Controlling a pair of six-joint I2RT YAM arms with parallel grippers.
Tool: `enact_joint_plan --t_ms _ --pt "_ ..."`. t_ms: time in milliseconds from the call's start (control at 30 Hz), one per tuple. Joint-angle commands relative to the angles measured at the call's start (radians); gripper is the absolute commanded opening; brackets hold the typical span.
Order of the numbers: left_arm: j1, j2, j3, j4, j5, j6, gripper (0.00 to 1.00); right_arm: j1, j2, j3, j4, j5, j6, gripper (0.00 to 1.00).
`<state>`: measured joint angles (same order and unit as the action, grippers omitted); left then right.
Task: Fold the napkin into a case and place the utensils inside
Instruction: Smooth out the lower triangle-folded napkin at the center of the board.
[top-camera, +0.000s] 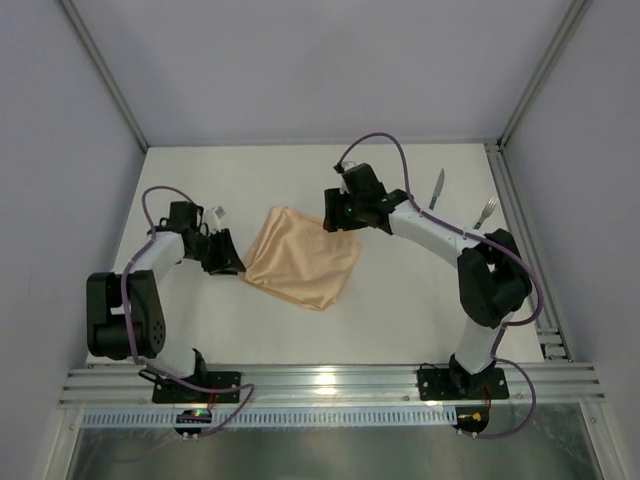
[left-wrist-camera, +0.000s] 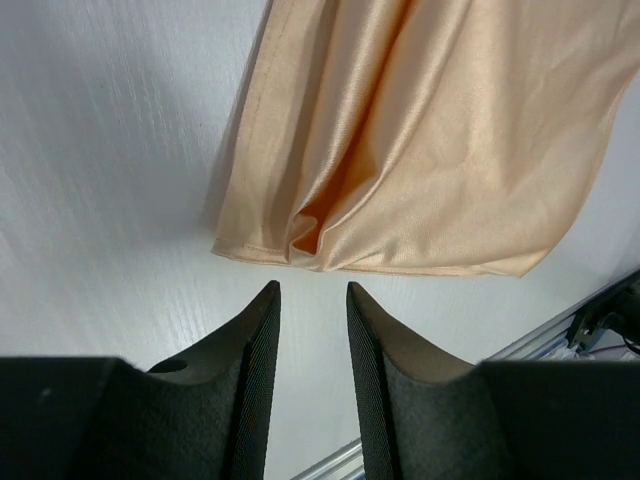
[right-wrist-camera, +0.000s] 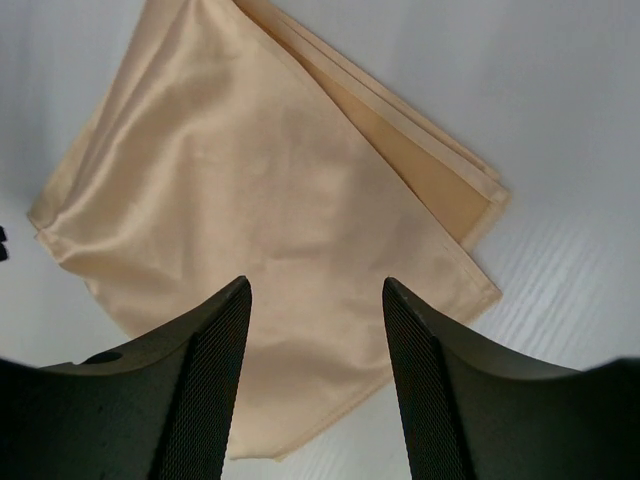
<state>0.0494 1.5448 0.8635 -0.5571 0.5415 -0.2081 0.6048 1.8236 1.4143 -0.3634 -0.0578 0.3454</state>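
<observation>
The peach-orange napkin (top-camera: 303, 257) lies folded in layers in the middle of the table, turned like a diamond. My left gripper (top-camera: 228, 262) is open and empty just off its left corner; the left wrist view shows the napkin's bunched corner (left-wrist-camera: 420, 150) just ahead of the fingertips, a bare gap between. My right gripper (top-camera: 338, 222) is open and empty over the napkin's upper right corner; the right wrist view shows the napkin (right-wrist-camera: 270, 210) under the spread jaws. The knife (top-camera: 437, 188) and fork (top-camera: 485, 211) lie at the far right, teal handles and silver ends.
A metal rail (top-camera: 330, 382) runs along the near edge and another rail (top-camera: 520, 230) along the right side. White walls close in the table (top-camera: 260, 180) at the back and sides.
</observation>
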Motion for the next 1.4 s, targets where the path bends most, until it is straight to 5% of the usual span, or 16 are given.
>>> enact_joint_plan --t_ms 0,200,567,1033,1367 --pt "0.009 -0.096 0.072 -0.047 -0.026 0.064 0.34 -0.054 -0.093 -0.119 0.072 -0.037 0.024 0.59" --pt "-0.011 -0.132 0.129 0.003 -0.093 0.105 0.39 -0.121 -0.101 -0.278 0.159 -0.096 0.050 0.56" --pt "-0.134 0.179 0.348 -0.043 -0.103 0.188 0.35 -0.135 -0.049 -0.324 0.216 -0.139 0.044 0.55" --pt "-0.209 0.287 0.413 0.043 -0.120 0.174 0.48 -0.143 0.009 -0.367 0.219 -0.096 0.040 0.54" --pt "-0.253 0.373 0.454 0.019 -0.193 0.202 0.48 -0.143 0.068 -0.302 0.234 -0.115 0.029 0.10"
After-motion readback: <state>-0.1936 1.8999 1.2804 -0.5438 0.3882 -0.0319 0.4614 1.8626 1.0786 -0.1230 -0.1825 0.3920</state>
